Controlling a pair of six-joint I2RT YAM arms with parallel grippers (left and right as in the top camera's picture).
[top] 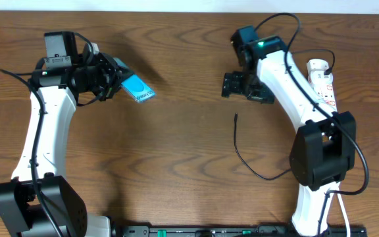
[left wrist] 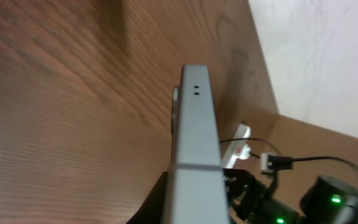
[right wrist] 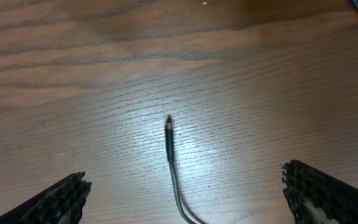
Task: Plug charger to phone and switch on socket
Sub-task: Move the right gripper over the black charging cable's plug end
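Note:
My left gripper (top: 120,82) is shut on the phone (top: 139,89), holding it above the table at the upper left; its teal screen shows. In the left wrist view the phone's grey edge (left wrist: 194,143) runs up the frame, with two small holes near its far end. The charger (top: 242,155), a thin black cable, lies on the table at centre right, its plug tip (top: 235,116) pointing away. My right gripper (top: 245,87) is open above the table behind the tip. In the right wrist view the plug tip (right wrist: 168,124) lies between the open fingers. The socket (top: 324,82) lies at the far right.
The wooden table (top: 183,151) fills the views. A pale wall (left wrist: 328,56) runs behind the table's far edge. A black cable (top: 357,164) loops by the right arm's base. The white power strip also shows far off in the left wrist view (left wrist: 238,146).

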